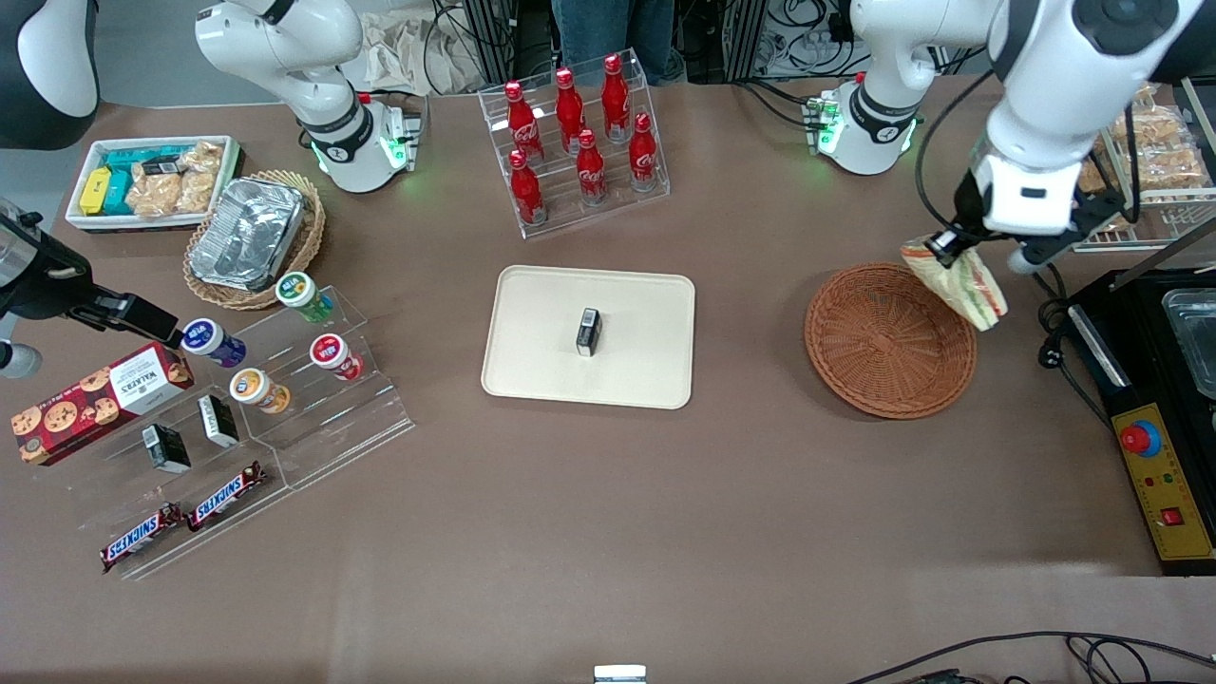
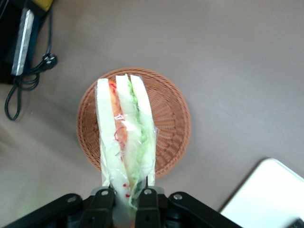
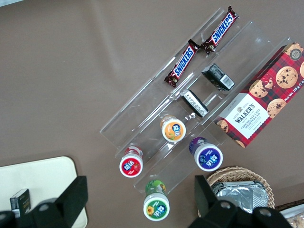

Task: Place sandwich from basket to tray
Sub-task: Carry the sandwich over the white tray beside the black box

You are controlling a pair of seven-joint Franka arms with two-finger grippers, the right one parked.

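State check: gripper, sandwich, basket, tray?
gripper: shut on the sandwich, raised above the basket's rim.
sandwich: lifted, hanging clear of the basket.
basket: empty, flat on the table.
tray: flat, no sandwich yet; a small black box on it.

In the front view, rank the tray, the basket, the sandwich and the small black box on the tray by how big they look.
1. tray
2. basket, a little smaller in spread
3. sandwich, held above the basket's rim by the tool, so it is nearer the camera and looks bigger than it is
4. small black box
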